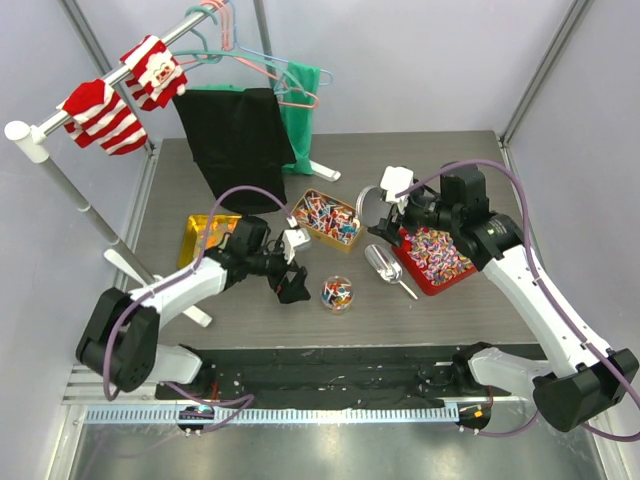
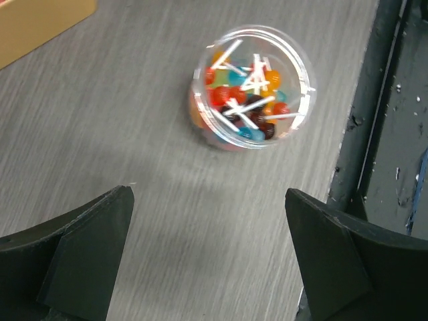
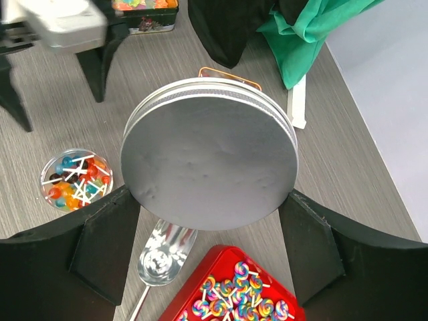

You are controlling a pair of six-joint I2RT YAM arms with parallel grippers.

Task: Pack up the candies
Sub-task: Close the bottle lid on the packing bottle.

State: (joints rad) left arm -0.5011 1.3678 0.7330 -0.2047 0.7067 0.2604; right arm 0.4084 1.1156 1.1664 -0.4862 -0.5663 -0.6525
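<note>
Nearest, black fingers of the left hand (image 2: pixel 208 194) are standing wide apart and holding nothing, hovering just short of the one clear round plastic jar (image 2: pixel 299 60), where some bright candies (image 2: pixel 244 93) are already sitting. More are waiting in one yellow rectangular tin (image 1: pixel 188 232) and one gold rectangular tin (image 1: pixel 340 247). One silver metal scoop (image 1: pixel 383 265) is lying on the grey worktop (image 1: pixel 430 315). The right hand (image 3: pixel 208 197) is clamping the single round silver metal lid (image 3: pixel 208 154) above one red tray (image 3: pixel 221 257) of swirled lollipops. Packing is looking partly done, with capping not yet done.
</note>
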